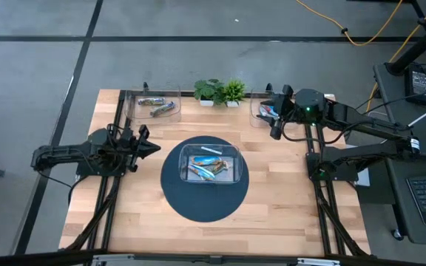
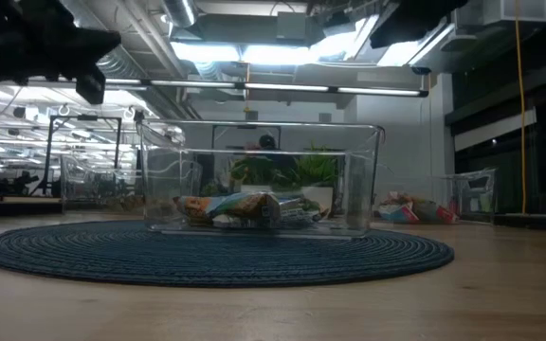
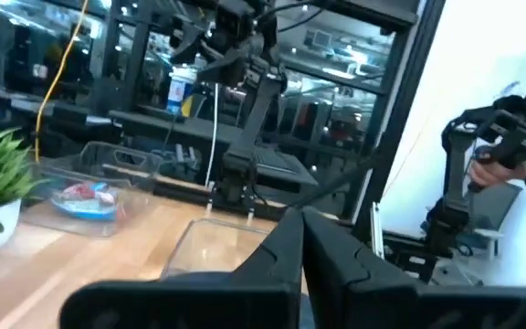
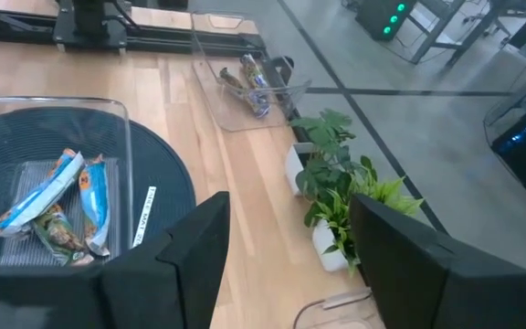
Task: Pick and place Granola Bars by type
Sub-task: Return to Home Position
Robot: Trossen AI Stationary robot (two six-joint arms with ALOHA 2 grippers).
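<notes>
On the round mat [image 1: 180, 198] in the middle of the worktop [image 1: 272, 210] stood a clear bin [image 1: 236, 159] holding several Granola Bars [image 1: 204, 170] (blue and yellowish wrappers). Level with it, the left end effector [image 1: 152, 147] hung with its fingers pressed together, empty. Farther back, the right end effector [image 4: 289, 203] hovered by the back-right bin [image 1: 256, 111], fingers spread wide, gripping nothing. That bin and the back-left bin [image 1: 132, 111] held more bars, with potted plants [image 1: 220, 91] between them.

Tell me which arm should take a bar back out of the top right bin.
Right. In the high view the right gripper hovers at the top right bin, jaws open. The left gripper sits shut far to the left, beyond the centre bin.
</notes>
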